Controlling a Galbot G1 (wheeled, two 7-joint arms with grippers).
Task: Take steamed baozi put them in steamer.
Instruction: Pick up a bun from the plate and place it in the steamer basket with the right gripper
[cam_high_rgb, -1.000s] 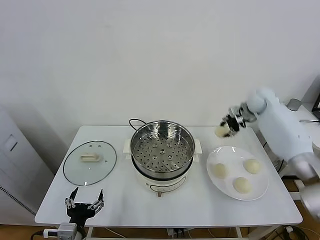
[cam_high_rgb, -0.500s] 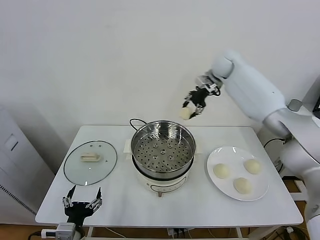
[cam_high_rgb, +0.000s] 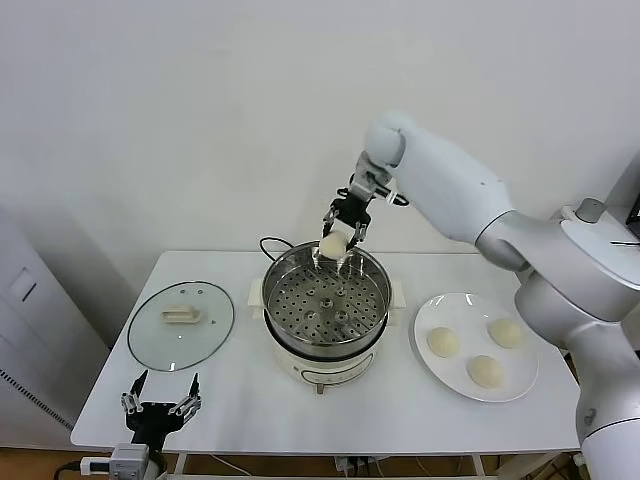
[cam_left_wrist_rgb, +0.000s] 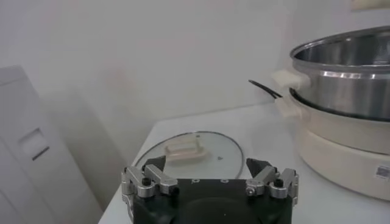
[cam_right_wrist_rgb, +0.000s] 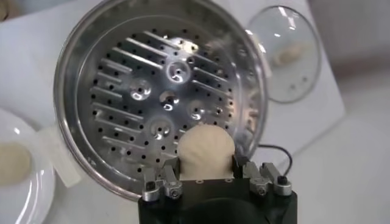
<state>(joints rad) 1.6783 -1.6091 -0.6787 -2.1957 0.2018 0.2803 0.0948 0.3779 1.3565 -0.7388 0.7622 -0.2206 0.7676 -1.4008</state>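
The left end effector (cam_high_rgb: 160, 409) waits low off the tabletop's (cam_high_rgb: 230, 400) front-left corner with fingers spread apart. The right end effector (cam_high_rgb: 340, 236) hovers over the steamer's (cam_high_rgb: 325, 298) back rim, clamped on one baozi (cam_high_rgb: 333, 245). Three baozi (cam_high_rgb: 485, 371) lie on the plate (cam_high_rgb: 520, 381); judging by this, the carry is ending, and the next move calls for lowering into the basket and letting go

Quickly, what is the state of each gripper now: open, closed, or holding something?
Left gripper: open, holding nothing, parked at the table's front edge.
Right gripper: closed on a baozi, above the steamer.
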